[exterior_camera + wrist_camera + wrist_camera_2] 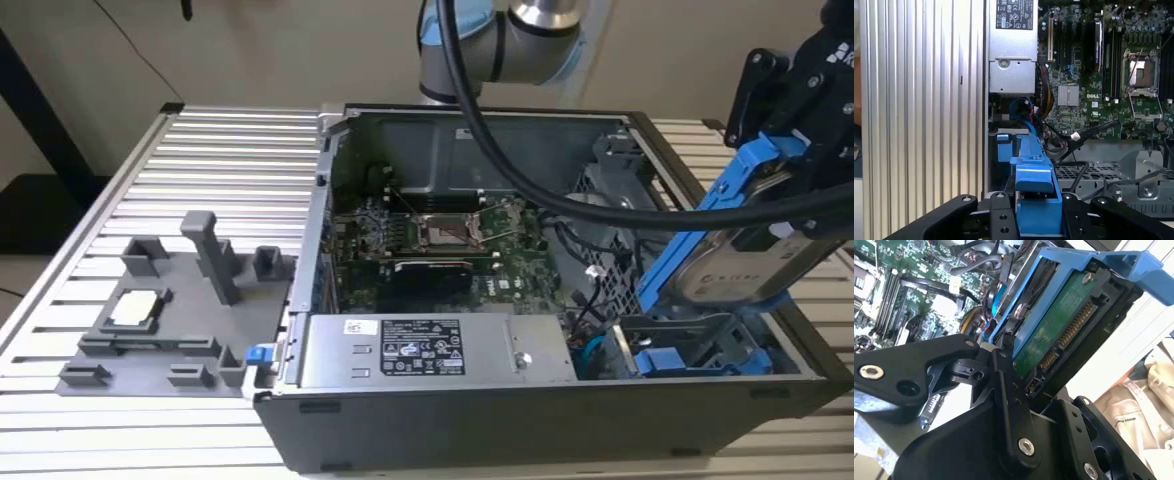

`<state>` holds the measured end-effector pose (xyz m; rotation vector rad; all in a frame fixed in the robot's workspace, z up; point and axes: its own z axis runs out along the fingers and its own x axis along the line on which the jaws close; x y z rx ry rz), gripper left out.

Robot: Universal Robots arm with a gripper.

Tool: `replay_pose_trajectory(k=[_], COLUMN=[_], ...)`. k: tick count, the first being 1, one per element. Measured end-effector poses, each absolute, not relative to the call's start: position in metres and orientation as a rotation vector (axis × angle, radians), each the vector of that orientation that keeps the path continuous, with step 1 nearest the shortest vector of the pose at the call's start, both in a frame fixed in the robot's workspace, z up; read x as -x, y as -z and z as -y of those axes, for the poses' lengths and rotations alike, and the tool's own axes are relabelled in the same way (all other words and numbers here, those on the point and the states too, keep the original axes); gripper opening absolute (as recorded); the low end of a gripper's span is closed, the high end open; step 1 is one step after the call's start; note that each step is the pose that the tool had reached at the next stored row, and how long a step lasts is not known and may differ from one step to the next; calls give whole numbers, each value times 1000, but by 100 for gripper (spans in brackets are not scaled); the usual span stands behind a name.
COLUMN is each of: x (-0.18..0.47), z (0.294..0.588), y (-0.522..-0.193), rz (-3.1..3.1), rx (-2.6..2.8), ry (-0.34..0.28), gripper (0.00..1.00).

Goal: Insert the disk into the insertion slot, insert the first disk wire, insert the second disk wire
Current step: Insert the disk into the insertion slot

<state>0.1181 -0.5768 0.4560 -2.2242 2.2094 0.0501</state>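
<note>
The disk [730, 262], a silver-grey drive in a bright blue carrier frame, hangs tilted on edge over the case's corner at the exterior view's right. My gripper [805, 125] is shut on its upper end. In the second wrist view the black fingers [1004, 385] clamp the disk [1064, 325] with its green circuit board and connector facing the camera. In the first wrist view the blue carrier [1036, 187] sits in my gripper [1036, 212]. The insertion slot [694, 352], a grey bay with blue fittings, lies just below the disk's lower end, and is also seen in the first wrist view [1004, 150].
The open computer case holds a grey power-supply box [427, 350], a motherboard [441, 235] and a perforated cage [617, 195]. A black cable with a white plug [1074, 136] lies loose by the slot. A grey fixture [174, 300] stands on the ribbed table [160, 160].
</note>
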Motion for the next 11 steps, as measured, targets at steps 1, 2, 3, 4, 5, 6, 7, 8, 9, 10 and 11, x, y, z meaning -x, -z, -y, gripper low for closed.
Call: replay_pose_trajectory(k=[1, 2, 3, 4, 5, 6, 7, 8, 9, 10, 11], x=[-118, -118, -119, -119, -119, -119, -120, -120, -120, -121, -121], z=[577, 577, 577, 577, 577, 577, 577, 577, 577, 577, 577], y=[-455, -454, -453, -453, -452, -451, -450, -449, -448, -447, -446], rz=[-2209, -2209, -2209, -2209, -2209, -2209, -2209, -2209, -2209, -2209, -2209], rx=[2224, 2225, 2225, 2225, 2225, 2225, 2225, 2225, 2225, 2226, 2226], ry=[-50, -50, -50, -50, -51, -51, -51, -51, -51, -52, -52], gripper=[33, 33, 33, 33, 33, 33, 33, 33, 33, 33, 33])
